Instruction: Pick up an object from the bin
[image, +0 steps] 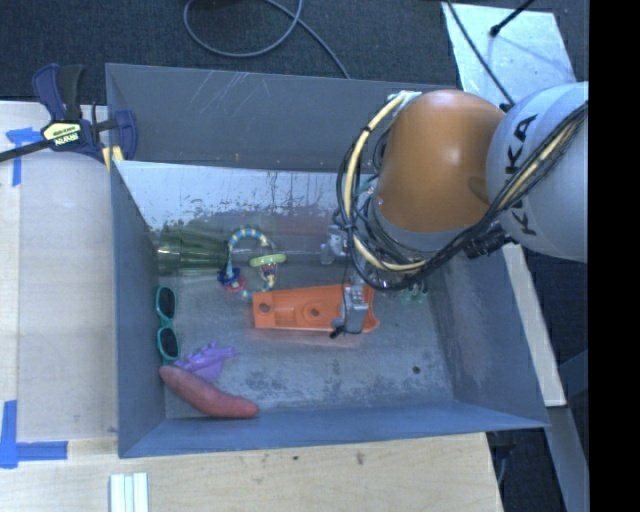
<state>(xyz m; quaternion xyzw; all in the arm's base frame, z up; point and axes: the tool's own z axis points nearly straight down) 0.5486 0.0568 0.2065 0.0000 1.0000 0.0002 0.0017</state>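
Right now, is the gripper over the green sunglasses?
No, the gripper is over the orange piece mid-bin; the green sunglasses lie far left.

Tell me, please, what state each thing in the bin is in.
Orange flat piece: lying flat, mid-bin.
Gripper: down at its right end.
Green sunglasses: lying by the left wall.
Red sausage-shaped toy: on its side, front left.
Purple toy: lying beside it.
Green bottle-like thing: on its side, at the back.
Colourful loop: lying right of it.

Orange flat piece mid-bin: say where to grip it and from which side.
Probably best: grip the orange piece across its narrow width near its right end, coming down from above. It lies flat, with bare floor along both long edges; the gripper hangs over that end.
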